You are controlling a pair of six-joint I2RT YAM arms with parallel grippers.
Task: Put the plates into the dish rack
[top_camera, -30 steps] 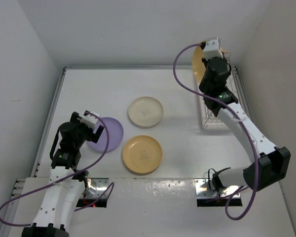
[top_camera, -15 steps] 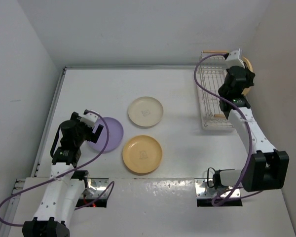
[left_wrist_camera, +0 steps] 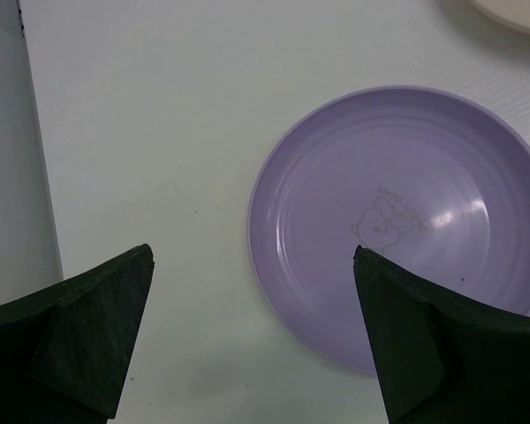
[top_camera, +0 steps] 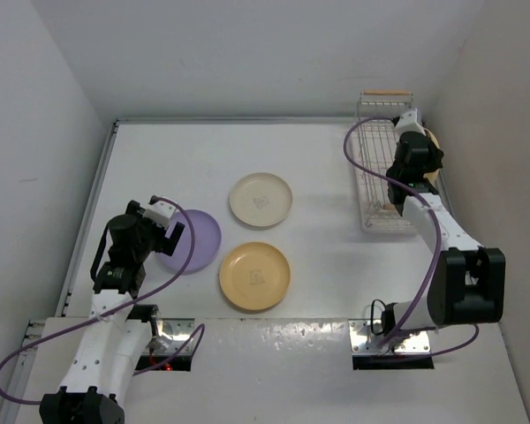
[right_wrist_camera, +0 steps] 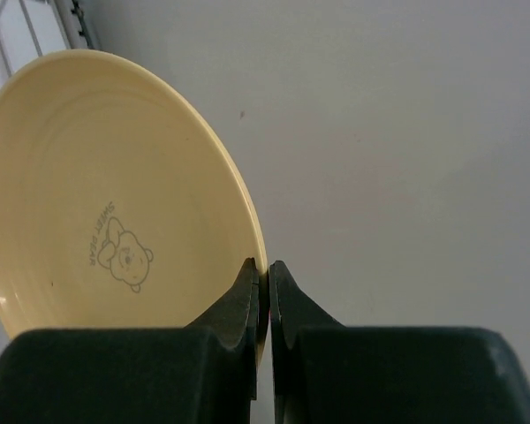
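Observation:
The lavender plate (top_camera: 197, 240) lies flat at the left, with the cream plate (top_camera: 261, 199) and a yellow-orange plate (top_camera: 254, 276) to its right. My left gripper (top_camera: 170, 231) hovers over the lavender plate's left rim. In the left wrist view it (left_wrist_camera: 252, 344) is open and empty, with the rim of the lavender plate (left_wrist_camera: 397, 221) between its fingers. My right gripper (top_camera: 421, 146) is at the right side of the white wire dish rack (top_camera: 380, 168). In the right wrist view it (right_wrist_camera: 262, 274) is shut on the rim of the second yellow-orange plate (right_wrist_camera: 97, 203), which stands on edge (top_camera: 435, 148).
The right wall stands close behind the held plate. Rack wires (right_wrist_camera: 35, 26) show at the top left of the right wrist view. The rack's wooden handle (top_camera: 386, 92) is at its far end. The cream plate's edge (left_wrist_camera: 512, 7) shows in the left wrist view.
My right arm has carried the yellow-orange plate from above the rack's far end over to the rack's right side and nearer. The left arm has barely moved.

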